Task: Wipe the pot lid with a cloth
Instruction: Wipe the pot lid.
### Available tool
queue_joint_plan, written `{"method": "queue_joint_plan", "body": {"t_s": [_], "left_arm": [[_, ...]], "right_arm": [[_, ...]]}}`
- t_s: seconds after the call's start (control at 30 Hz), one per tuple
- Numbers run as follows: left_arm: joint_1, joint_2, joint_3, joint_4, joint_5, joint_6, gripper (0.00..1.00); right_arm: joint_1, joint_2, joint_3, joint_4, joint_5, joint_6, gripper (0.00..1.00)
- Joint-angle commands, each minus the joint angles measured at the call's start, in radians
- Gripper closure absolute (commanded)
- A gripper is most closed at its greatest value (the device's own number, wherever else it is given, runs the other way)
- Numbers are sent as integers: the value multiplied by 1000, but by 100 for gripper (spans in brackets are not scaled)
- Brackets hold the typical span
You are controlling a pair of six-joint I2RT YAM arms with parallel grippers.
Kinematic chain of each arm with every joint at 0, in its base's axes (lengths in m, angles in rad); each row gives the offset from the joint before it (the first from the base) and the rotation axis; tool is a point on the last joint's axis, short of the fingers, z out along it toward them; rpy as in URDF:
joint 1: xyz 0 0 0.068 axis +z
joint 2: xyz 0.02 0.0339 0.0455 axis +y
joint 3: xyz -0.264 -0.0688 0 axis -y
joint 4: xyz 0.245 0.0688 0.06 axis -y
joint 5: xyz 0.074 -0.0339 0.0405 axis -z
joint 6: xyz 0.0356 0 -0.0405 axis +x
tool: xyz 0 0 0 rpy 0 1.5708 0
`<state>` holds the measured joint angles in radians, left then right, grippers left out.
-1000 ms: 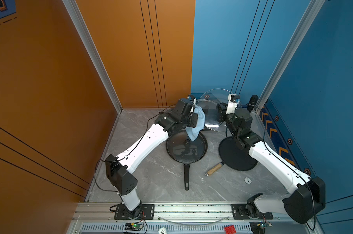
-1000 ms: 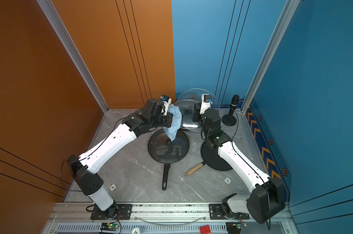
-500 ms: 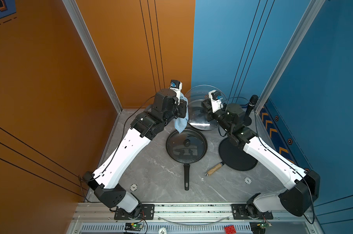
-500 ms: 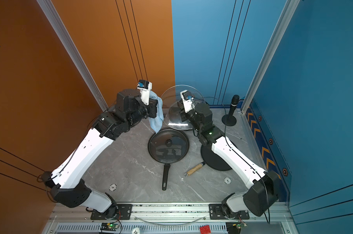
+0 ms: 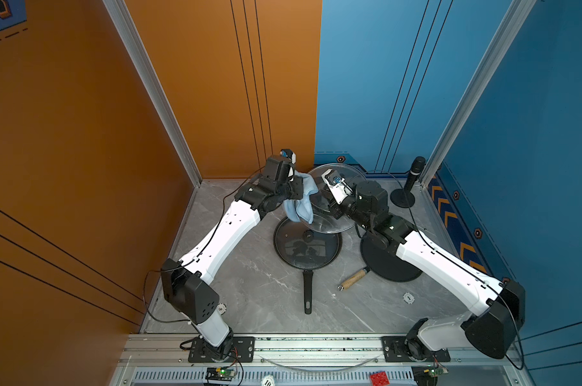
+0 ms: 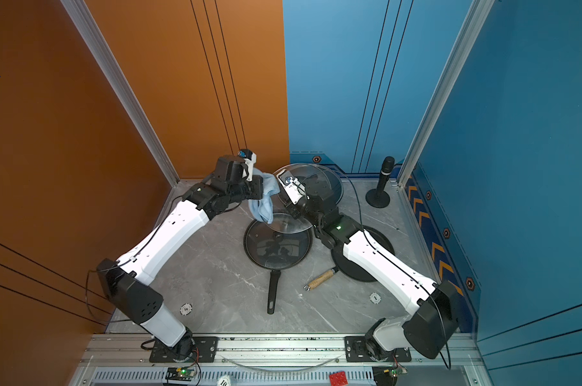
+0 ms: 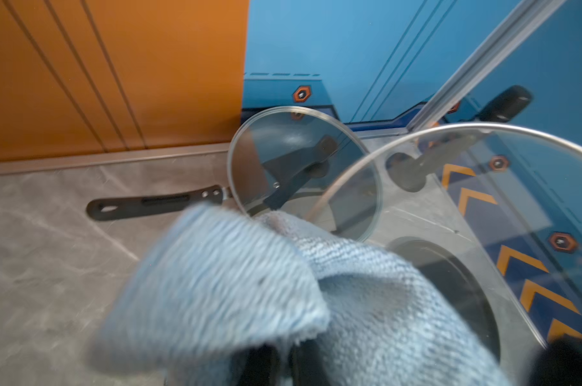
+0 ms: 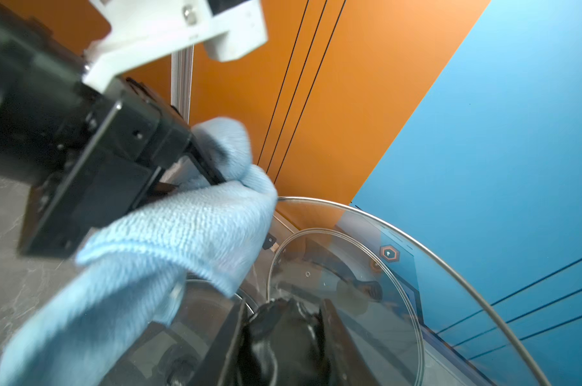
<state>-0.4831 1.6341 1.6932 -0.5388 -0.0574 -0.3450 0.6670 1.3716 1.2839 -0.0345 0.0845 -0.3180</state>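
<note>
My right gripper is shut on the black knob of a large glass pot lid, which it holds tilted in the air above the table. In both top views my left gripper is shut on a bunched light-blue cloth. The cloth hangs down against the lid's left rim. In the left wrist view the cloth covers the shut jaws, with the lid just beyond it. From the right wrist view the cloth presses on the lid's edge.
Below the lid, a black frying pan with its own glass lid sits on the grey table, handle toward the front. A flat black pan with a wooden handle lies to its right. A microphone stand is at the back right.
Both arms rose and swung left, then came back down. The lid sits lower than half a second ago, and the cloth is against its left rim again.
</note>
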Motion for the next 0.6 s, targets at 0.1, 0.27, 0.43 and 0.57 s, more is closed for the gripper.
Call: {"method": "queue_joint_plan", "body": {"t_s": [0.1, 0.27, 0.43, 0.57], "left_arm": [[95, -117, 23, 1, 9, 6, 100], [95, -89, 220, -36, -5, 118, 100], [69, -27, 415, -26, 42, 173, 100], [-85, 53, 495, -26, 75, 318, 100]], "right_arm": [[-31, -95, -11, 19, 7, -26, 100], [-17, -31, 4, -68, -57, -148, 100], [26, 56, 78, -154, -51, -302, 100], [94, 123, 131, -175, -39, -397, 100]]}}
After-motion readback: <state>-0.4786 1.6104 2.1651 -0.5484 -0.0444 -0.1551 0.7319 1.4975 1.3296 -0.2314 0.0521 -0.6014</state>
